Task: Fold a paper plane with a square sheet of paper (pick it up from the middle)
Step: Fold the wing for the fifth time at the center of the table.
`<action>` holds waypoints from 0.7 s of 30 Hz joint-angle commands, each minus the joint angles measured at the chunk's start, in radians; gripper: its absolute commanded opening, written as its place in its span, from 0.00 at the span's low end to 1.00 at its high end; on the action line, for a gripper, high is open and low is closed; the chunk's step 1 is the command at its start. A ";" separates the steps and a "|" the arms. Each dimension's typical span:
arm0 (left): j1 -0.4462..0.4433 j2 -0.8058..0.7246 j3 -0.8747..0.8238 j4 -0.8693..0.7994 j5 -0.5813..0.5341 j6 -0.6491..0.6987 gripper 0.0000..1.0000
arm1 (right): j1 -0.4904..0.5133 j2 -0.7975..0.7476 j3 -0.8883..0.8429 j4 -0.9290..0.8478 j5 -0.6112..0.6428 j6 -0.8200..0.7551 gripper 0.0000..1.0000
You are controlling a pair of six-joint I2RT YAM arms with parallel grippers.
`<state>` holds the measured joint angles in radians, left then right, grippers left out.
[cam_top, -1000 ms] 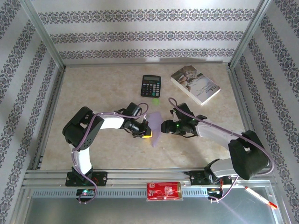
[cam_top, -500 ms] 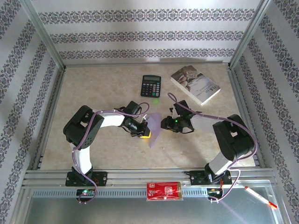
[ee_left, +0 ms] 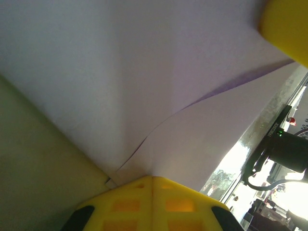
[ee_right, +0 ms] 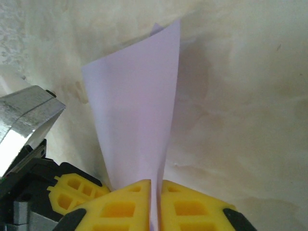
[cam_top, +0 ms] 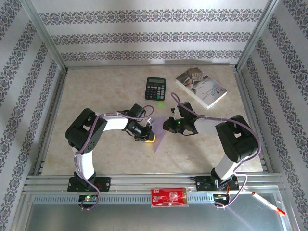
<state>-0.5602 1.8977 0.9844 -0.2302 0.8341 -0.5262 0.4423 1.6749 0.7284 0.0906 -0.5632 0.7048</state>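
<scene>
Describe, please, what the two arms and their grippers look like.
The left arm and right arm have white links, bulky black joints and looping purple cables. The left gripper and right gripper have yellow fingers with square cut-out pockets. A green light glows on the right wrist.

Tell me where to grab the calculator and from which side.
Grip the calculator across its narrow width, at mid-length, coming straight down from above. It lies flat on the table, so only its long side edges offer a hold, and both look free. Avoid its near end, where a small green disc lies close.
</scene>
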 commanded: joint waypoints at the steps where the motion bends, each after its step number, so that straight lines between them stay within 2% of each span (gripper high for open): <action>1: 0.019 0.005 0.018 -0.047 -0.008 0.027 0.04 | -0.001 -0.034 -0.029 0.014 0.002 0.021 0.09; 3: 0.017 -0.021 0.009 -0.026 -0.018 0.017 0.09 | -0.002 -0.072 -0.060 0.015 0.018 0.080 0.06; 6: 0.016 -0.105 -0.031 0.035 -0.068 -0.006 0.23 | 0.042 -0.165 -0.118 0.020 0.106 0.230 0.03; 8: 0.010 -0.199 -0.092 0.099 -0.138 -0.020 0.30 | 0.091 -0.231 -0.160 0.018 0.196 0.356 0.03; 11: -0.040 -0.369 -0.215 0.189 -0.304 -0.006 0.36 | 0.182 -0.305 -0.215 0.019 0.333 0.526 0.02; 14: -0.174 -0.516 -0.311 0.231 -0.531 0.078 0.39 | 0.242 -0.321 -0.234 0.018 0.396 0.629 0.02; 16: -0.279 -0.580 -0.354 0.252 -0.678 0.142 0.45 | 0.272 -0.321 -0.237 0.017 0.421 0.681 0.02; 21: -0.455 -0.607 -0.413 0.318 -0.872 0.266 0.56 | 0.303 -0.326 -0.259 0.042 0.437 0.781 0.02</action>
<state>-0.9565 1.2911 0.5941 0.0189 0.1757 -0.3805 0.7315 1.3609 0.4885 0.1123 -0.1905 1.3739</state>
